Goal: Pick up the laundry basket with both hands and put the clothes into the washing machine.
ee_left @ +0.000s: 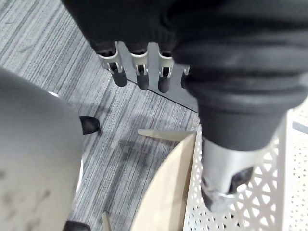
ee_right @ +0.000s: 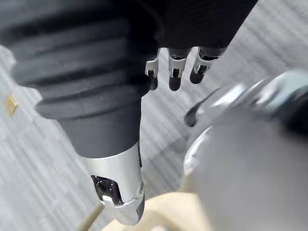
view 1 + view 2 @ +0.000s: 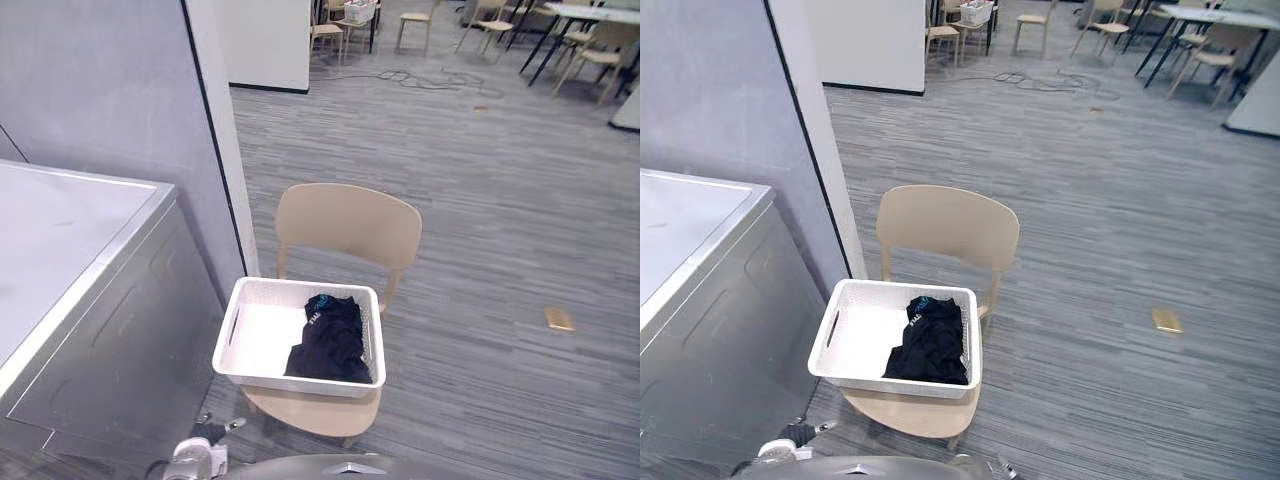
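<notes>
As basket (image 3: 300,383) sits, left hand (image 1: 226,154) just beside

Grey carpet (image 3: 480,200), partition wall (image 3: 100,90), distant chairs (image 3: 415,17).

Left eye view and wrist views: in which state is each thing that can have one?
Beige chair: upright.
White perforated plastic laundry basket: upright on chair, not gripped.
Dark clothes: crumpled inside basket.
Grey washing machine: lid shut.
Left hand: open, empty.
Right hand: open, empty.
</notes>
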You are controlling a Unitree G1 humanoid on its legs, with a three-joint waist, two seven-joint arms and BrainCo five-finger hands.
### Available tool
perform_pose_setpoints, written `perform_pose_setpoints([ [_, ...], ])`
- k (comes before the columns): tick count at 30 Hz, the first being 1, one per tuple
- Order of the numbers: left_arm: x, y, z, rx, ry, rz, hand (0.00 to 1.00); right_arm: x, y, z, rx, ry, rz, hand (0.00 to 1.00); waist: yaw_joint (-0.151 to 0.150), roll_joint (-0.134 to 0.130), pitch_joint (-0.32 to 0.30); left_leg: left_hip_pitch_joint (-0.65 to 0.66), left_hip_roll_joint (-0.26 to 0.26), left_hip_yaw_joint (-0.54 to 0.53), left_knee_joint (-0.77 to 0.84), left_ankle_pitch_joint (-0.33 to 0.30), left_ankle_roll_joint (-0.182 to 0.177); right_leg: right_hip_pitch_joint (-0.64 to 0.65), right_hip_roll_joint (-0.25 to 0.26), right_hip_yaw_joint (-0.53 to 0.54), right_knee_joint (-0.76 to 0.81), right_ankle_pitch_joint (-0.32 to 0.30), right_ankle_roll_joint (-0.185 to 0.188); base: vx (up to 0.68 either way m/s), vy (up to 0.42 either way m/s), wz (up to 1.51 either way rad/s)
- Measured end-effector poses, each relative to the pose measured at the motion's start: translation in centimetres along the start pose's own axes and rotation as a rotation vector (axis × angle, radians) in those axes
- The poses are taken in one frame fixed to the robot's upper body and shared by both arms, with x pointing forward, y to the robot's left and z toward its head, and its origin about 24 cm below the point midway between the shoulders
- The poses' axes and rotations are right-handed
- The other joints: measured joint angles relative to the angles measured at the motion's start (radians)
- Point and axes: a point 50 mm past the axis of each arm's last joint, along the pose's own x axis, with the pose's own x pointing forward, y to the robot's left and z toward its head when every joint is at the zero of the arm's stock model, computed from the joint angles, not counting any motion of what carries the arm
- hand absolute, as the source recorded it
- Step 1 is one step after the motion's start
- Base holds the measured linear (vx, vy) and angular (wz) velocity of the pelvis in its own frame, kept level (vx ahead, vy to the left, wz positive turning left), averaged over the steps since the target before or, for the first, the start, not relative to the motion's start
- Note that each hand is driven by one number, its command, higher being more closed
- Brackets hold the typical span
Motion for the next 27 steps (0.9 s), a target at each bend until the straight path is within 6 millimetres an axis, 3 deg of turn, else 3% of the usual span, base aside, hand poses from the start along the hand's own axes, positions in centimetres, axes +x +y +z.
perform_pose_setpoints([
  [2, 0.0, 0.0, 0.0, 0.021, -0.003, -0.001, 0.0, -1.0, 3.4, 4.6, -0.022, -0.232, 0.124, 0.0, -0.011, 0.0, -0.001, -0.001, 0.022, -0.01, -0.009, 0.014, 0.003, 0.013, 0.027, -0.022, -0.022, 0.001, -0.007, 0.09, -0.151, 0.16],
  [6, 0.0, -0.2, 0.7, 0.108, -0.035, -0.009, 0.0, -5.6, 7.0, 12.7, 0.012, -0.672, 0.259, 0.0, -0.006, -0.022, -0.003, -0.016, 0.02, -0.027, -0.028, 0.025, 0.001, 0.018, 0.032, -0.042, -0.052, 0.006, -0.012, 0.04, -0.046, 0.15],
  [9, 0.0, 0.2, 1.0, 0.176, -0.049, -0.004, 0.0, -8.4, 8.9, 14.9, 0.052, -0.83, 0.323, 0.0, -0.007, -0.043, -0.009, -0.034, 0.014, -0.032, -0.028, 0.027, 0.003, 0.019, 0.032, -0.044, -0.085, 0.021, -0.009, 0.03, 0.011, 0.06],
  [13, 0.0, -0.2, 1.3, 0.272, -0.064, -0.019, 0.0, -11.0, 12.0, 16.1, -0.052, -0.968, 0.422, 0.0, -0.016, -0.049, -0.008, -0.056, 0.005, -0.037, -0.028, 0.029, 0.005, 0.015, 0.034, -0.047, -0.118, 0.042, -0.007, 0.0, 0.0, 0.03],
  [18, 0.2, -0.9, 3.2, 0.427, -0.125, -0.042, 0.0, -13.8, 19.0, 16.0, -0.298, -1.043, 0.717, 0.0, -0.009, -0.047, 0.025, -0.106, 0.001, -0.091, -0.028, 0.052, 0.003, 0.005, 0.033, -0.098, -0.13, 0.052, -0.01, -0.05, -0.008, 0.3],
  [20, 0.2, -1.6, 4.6, 0.481, -0.17, -0.053, 0.0, -15.7, 23.2, 15.9, -0.519, -1.121, 0.879, 0.0, 0.01, -0.045, 0.061, -0.129, 0.0, -0.114, -0.028, 0.072, 0.007, -0.011, 0.034, -0.119, -0.13, 0.062, -0.016, -0.09, -0.017, 0.27],
  [23, 0.1, -1.9, 5.7, 0.521, -0.216, -0.059, 0.0, -17.7, 27.4, 14.7, -0.883, -1.243, 1.013, 0.0, 0.031, -0.043, 0.112, -0.153, -0.001, -0.131, -0.028, 0.094, 0.005, -0.021, 0.033, -0.136, -0.129, 0.073, -0.022, -0.09, -0.009, 0.22],
  [26, 0.0, -2.4, 7.0, 0.597, -0.27, -0.068, 0.0, -18.4, 29.2, 11.4, -1.383, -1.359, 1.125, 0.0, 0.069, -0.043, 0.132, -0.192, -0.001, -0.161, -0.028, 0.11, 0.004, -0.049, 0.034, -0.154, -0.114, 0.075, -0.025, -0.09, -0.006, 0.26],
  [27, 0.0, -2.6, 7.1, 0.615, -0.277, -0.068, 0.0, -18.3, 29.3, 10.8, -1.444, -1.359, 1.141, 0.0, 0.074, -0.042, 0.134, -0.198, -0.001, -0.165, -0.028, 0.113, 0.005, -0.056, 0.033, -0.154, -0.108, 0.075, -0.025, -0.06, 0.004, 0.13],
])
